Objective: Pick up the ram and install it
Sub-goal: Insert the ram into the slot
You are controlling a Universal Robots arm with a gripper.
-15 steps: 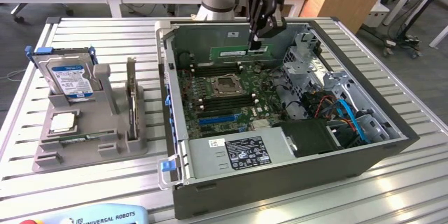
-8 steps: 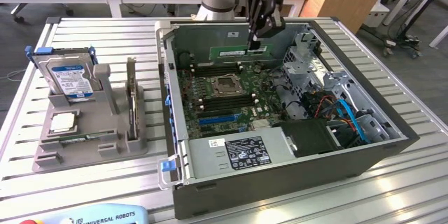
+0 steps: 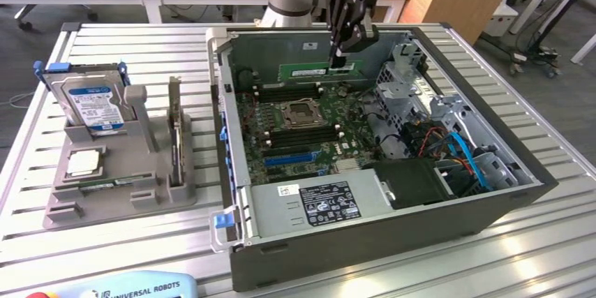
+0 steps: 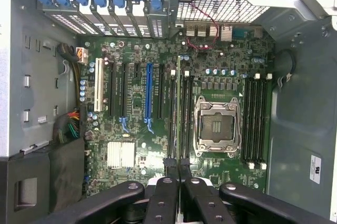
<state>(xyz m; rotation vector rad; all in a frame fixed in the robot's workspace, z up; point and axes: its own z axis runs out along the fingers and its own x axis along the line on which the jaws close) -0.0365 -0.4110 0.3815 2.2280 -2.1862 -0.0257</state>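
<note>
My gripper (image 3: 343,57) hangs over the back half of the open computer case (image 3: 373,242), shut on the ram (image 3: 312,72). The ram is a thin green stick held level, well above the motherboard (image 3: 279,146). In the wrist view the fingers (image 4: 171,174) pinch the ram (image 4: 179,103) edge-on, so it appears as a narrow line. It runs over the black memory slots (image 4: 185,113) beside the empty processor socket (image 4: 217,124). It touches no slot. More empty memory slots (image 4: 255,119) lie on the socket's other side.
On the exterior view's left, a grey holder (image 3: 121,193) carries a silver-and-blue hard drive (image 3: 93,102), a square silver processor chip (image 3: 84,163) and another green stick (image 3: 112,184). Inside the case are drive cages and blue cables (image 3: 465,158), plus a power supply (image 3: 317,207).
</note>
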